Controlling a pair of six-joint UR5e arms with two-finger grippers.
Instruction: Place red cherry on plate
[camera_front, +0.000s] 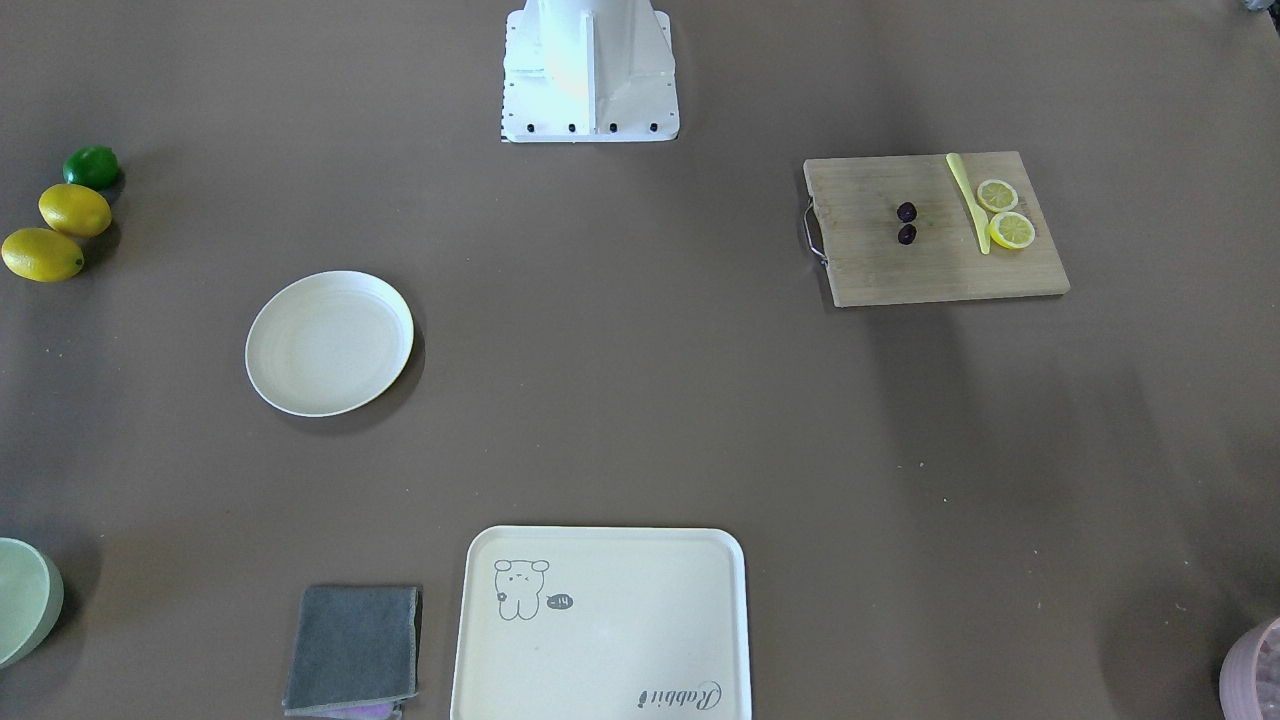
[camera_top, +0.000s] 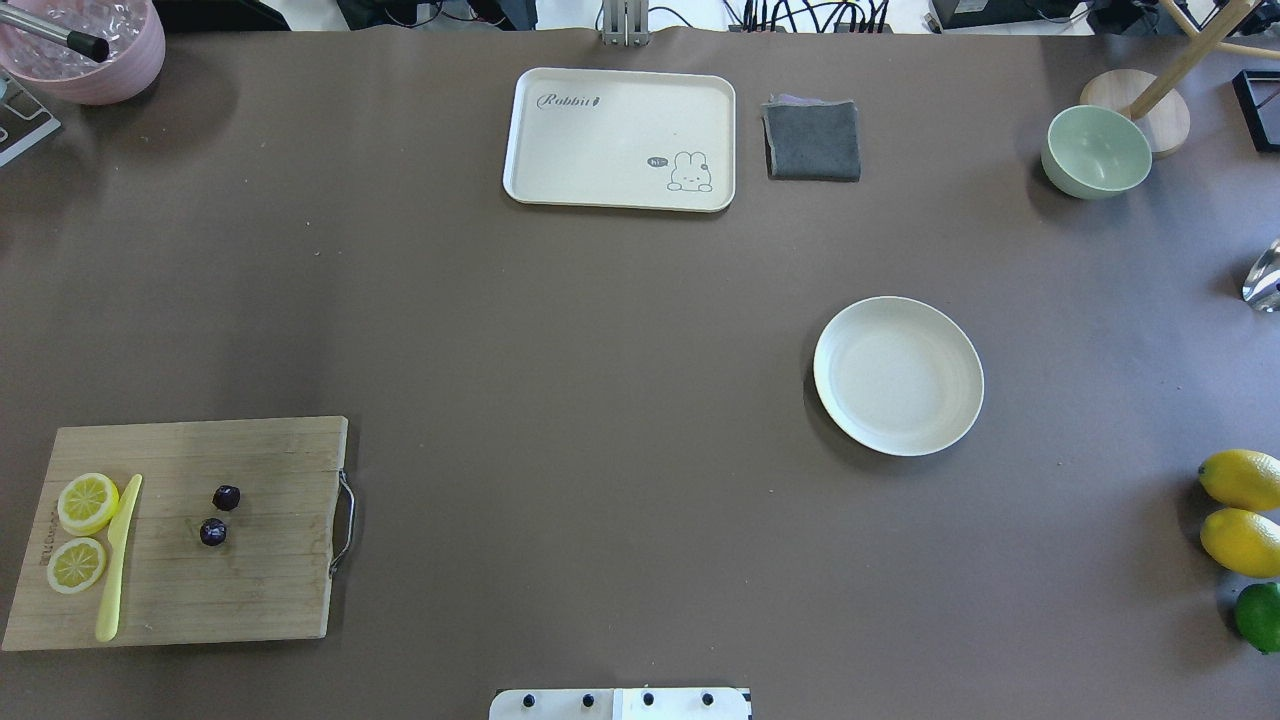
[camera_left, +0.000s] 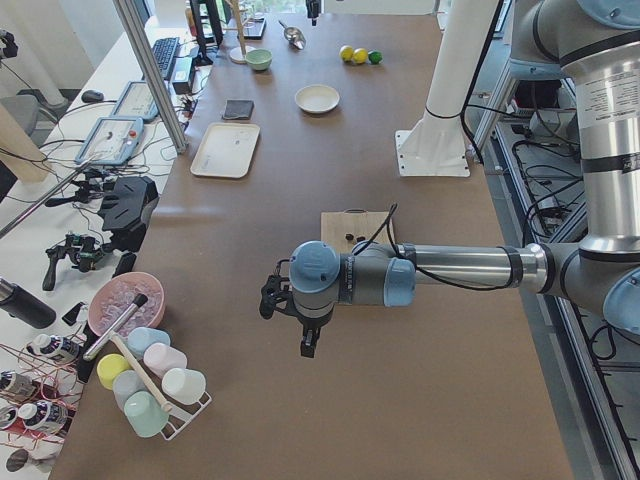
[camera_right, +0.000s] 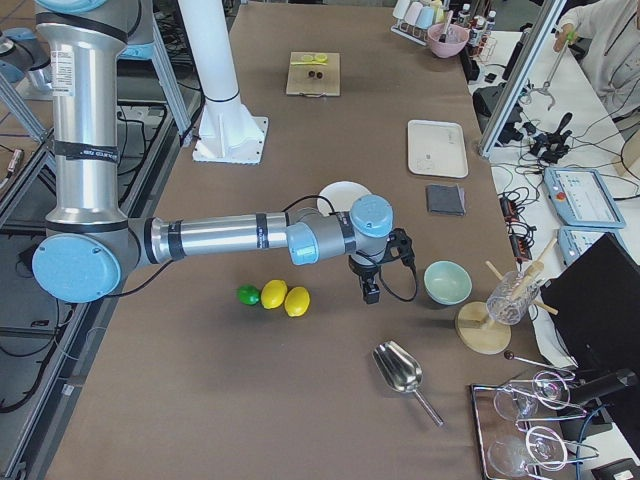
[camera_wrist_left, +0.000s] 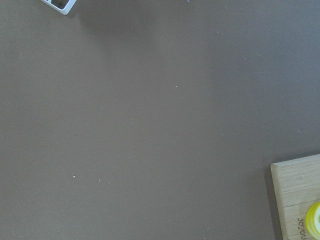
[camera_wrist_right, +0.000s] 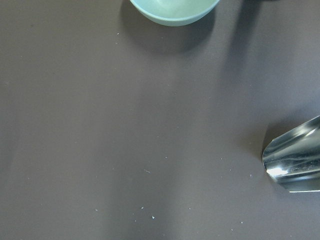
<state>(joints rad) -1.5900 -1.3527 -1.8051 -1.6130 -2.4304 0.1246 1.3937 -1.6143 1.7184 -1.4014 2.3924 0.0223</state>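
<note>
The red cherry (camera_top: 219, 515) shows as two tiny dark round fruits lying on a wooden cutting board (camera_top: 250, 590) at the table's near left, also seen as the cherry (camera_front: 906, 222). The plate (camera_top: 897, 375) is round, cream-white and bare, right of centre. Neither gripper appears in the overhead, front or wrist views. My left gripper (camera_left: 305, 345) hangs over bare table beyond the board's outer end. My right gripper (camera_right: 370, 292) hovers between the lemons and a metal scoop. I cannot tell whether either is open or shut.
Two lemon slices (camera_top: 85, 502) and a yellow knife (camera_top: 118, 560) share the board. A cream tray (camera_top: 620, 140), grey cloth (camera_top: 812, 140) and green bowl (camera_top: 1097, 152) line the far side. Lemons (camera_top: 1243, 510), a lime and a metal scoop (camera_wrist_right: 295, 162) lie right.
</note>
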